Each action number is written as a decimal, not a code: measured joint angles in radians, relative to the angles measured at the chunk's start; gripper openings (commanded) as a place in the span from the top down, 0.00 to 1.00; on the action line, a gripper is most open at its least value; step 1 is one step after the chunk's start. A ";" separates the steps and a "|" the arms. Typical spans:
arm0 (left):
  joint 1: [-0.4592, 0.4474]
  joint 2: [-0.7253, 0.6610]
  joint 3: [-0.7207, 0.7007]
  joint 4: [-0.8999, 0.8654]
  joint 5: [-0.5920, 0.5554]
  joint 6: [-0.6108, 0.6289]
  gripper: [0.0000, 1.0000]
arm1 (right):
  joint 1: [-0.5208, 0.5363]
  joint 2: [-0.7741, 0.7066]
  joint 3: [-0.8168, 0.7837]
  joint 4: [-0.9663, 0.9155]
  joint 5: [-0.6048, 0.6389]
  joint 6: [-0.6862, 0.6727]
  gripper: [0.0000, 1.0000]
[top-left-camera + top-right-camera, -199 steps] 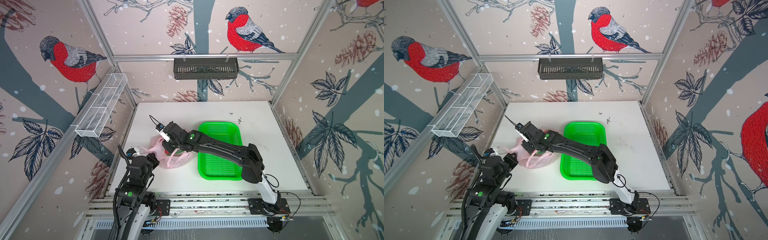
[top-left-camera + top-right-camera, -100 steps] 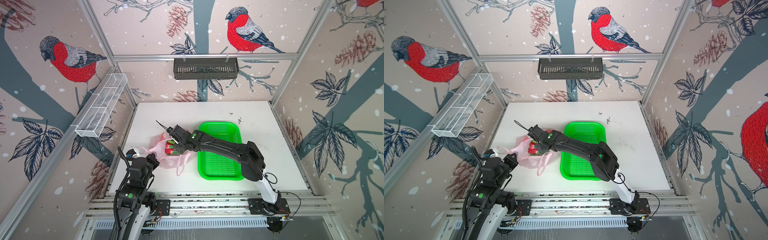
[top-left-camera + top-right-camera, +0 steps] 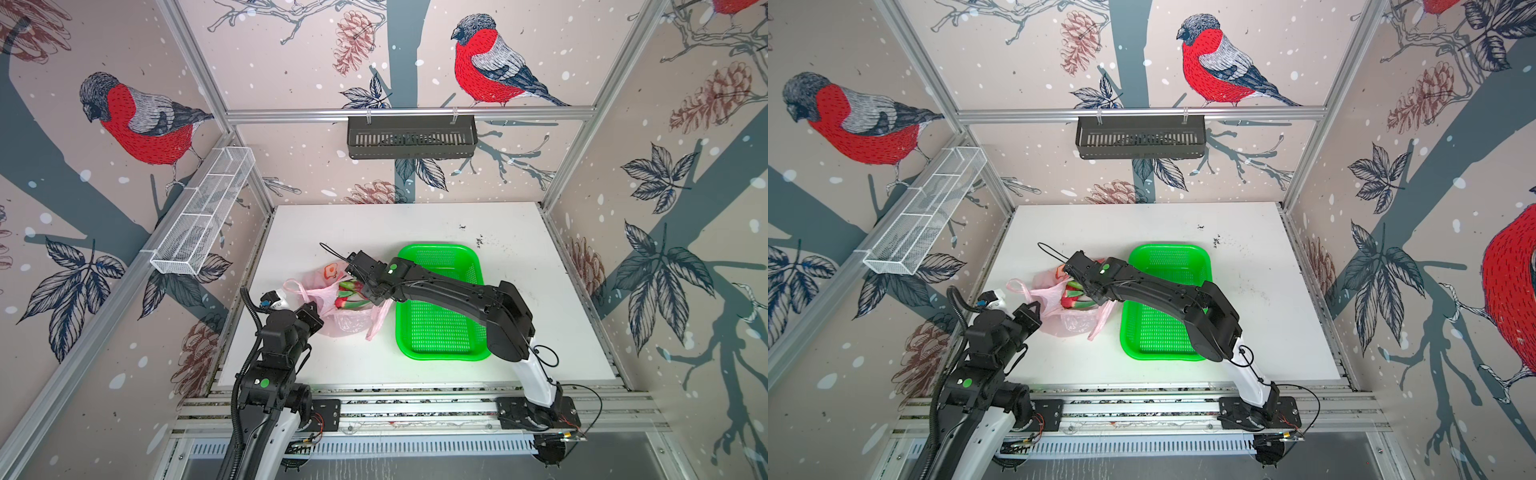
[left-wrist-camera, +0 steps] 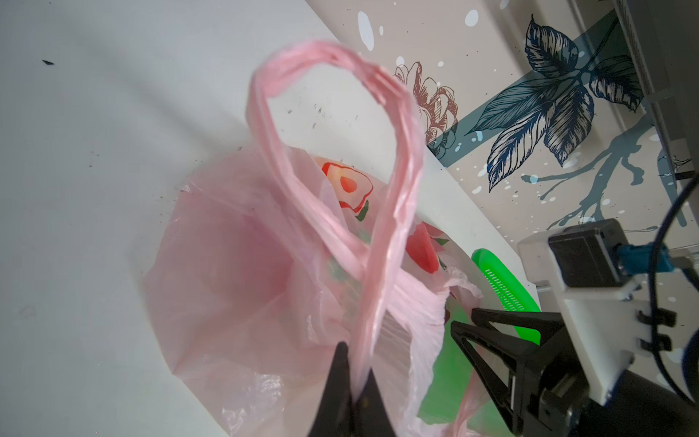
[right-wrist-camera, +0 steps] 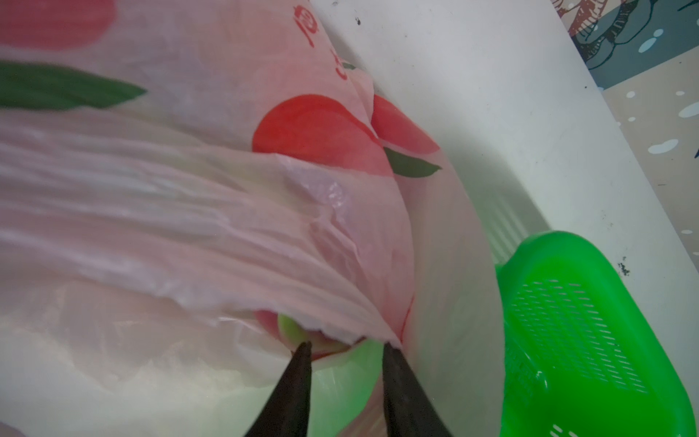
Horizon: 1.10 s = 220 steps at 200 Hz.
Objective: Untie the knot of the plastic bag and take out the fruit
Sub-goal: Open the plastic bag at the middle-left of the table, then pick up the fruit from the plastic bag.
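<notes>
**Bag opened for unloading.** The thin pink plastic bag (image 3: pixel 345 324) lies slumped on the counter (image 3: pixel 415 224), just beside the green tray (image 3: pixel 440 332); no knot shows and its mouth gapes. The left claw (image 4: pixel 357 363) is clenched on a strand of one loop handle (image 4: pixel 393 212). The right claw (image 5: pixel 344 346), jaws parted and gripping nothing, sits at the mouth, its tips just short of a dragon fruit (image 3: pixel 348 294). The film looks limp, light, slippery and easily torn. The fruit looks firm and heavier, and is best grasped across its body rather than by its scales.

Green perforated tray (image 3: pixel 436 332) on the white table (image 3: pixel 374 224) — black basket (image 3: pixel 411 137) (wall-hung) behind; 1 wire rack (image 3: pixel 203 212) alongside.
</notes>
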 measured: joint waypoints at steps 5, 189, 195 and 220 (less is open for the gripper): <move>0.000 0.011 0.000 0.010 0.004 0.008 1.00 | 0.000 0.000 0.002 -0.003 0.001 0.000 0.64; 0.000 0.148 0.003 0.235 0.045 0.027 1.00 | -0.018 0.089 0.144 -0.011 -0.228 -0.188 0.42; 0.000 0.147 0.003 0.238 0.045 0.025 1.00 | -0.024 0.093 0.153 -0.015 -0.229 -0.187 0.42; 0.000 0.150 0.003 0.253 0.044 0.024 1.00 | -0.035 0.098 0.184 -0.023 -0.251 -0.187 0.39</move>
